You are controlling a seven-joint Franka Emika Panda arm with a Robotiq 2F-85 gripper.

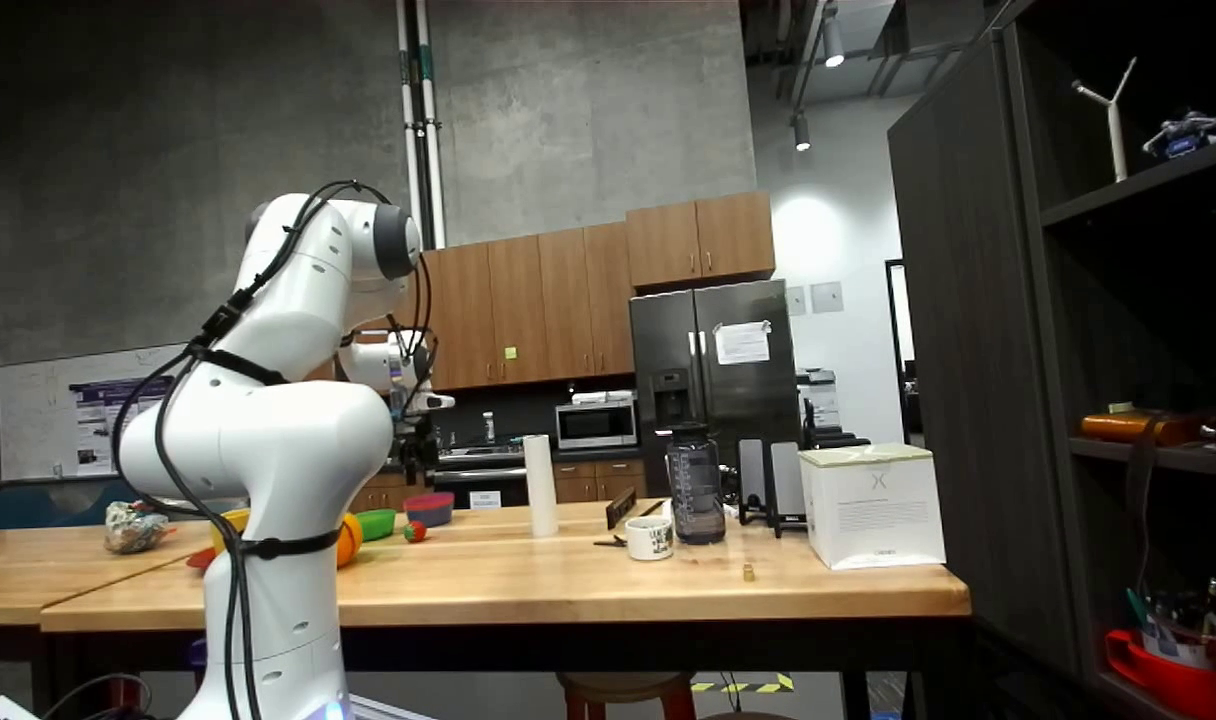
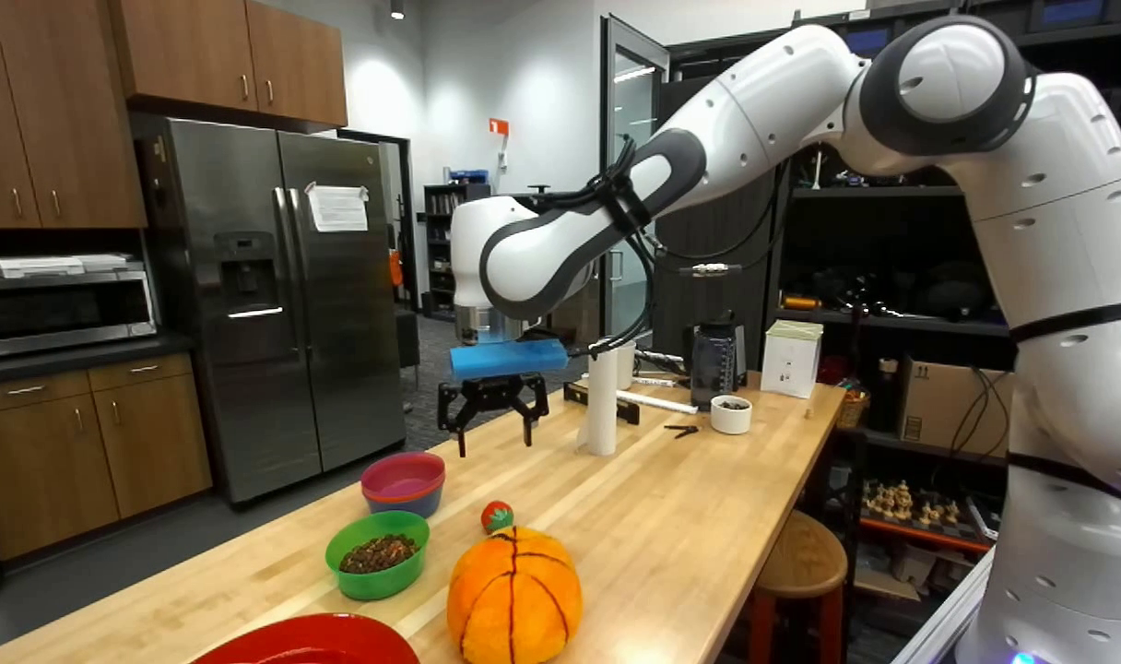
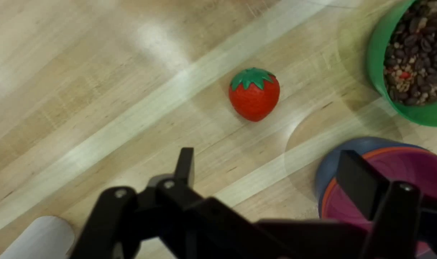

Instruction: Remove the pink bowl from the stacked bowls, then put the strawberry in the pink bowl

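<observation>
"What's this room like?"

"Half kitchen: a dark steel fridge [image 2: 256, 369] and brown cabinets [image 1: 528, 310], a grey concrete wall [image 1: 588, 110] rising above them. In front runs a pale wooden table [image 2: 653, 516], striped and smooth enough to throw back the light."

"And the arm [image 2: 763, 111]?"

"White, thick-jointed, standing tall at its base, then bent over and stretched out above the table. The gripper [image 2: 495, 446] hangs pointing down, a bright blue block [image 2: 508, 358] just above it."

"Has it got hold of something?"

"Its black fingers [image 3: 362, 183] stand wide apart, a clear gap between them."

"Where's the pink bowl [image 2: 404, 475]?"

"Nested at the top of the stack [image 1: 429, 510], inside the blue bowl [image 3: 330, 165]: round, smooth, magenta. An orange edge [image 3: 394, 148] shows between the two; I can't tell whether that's a third bowl."

"And the strawberry [image 3: 254, 95]?"

"On the bare wood near the stack, plump and red, with a jagged green cap. The green bowl [image 2: 385, 583] close by holds dark, bean-like bits [image 3: 416, 54], and the orange ball [image 2: 514, 599] looks soft, with dark seams."
</observation>
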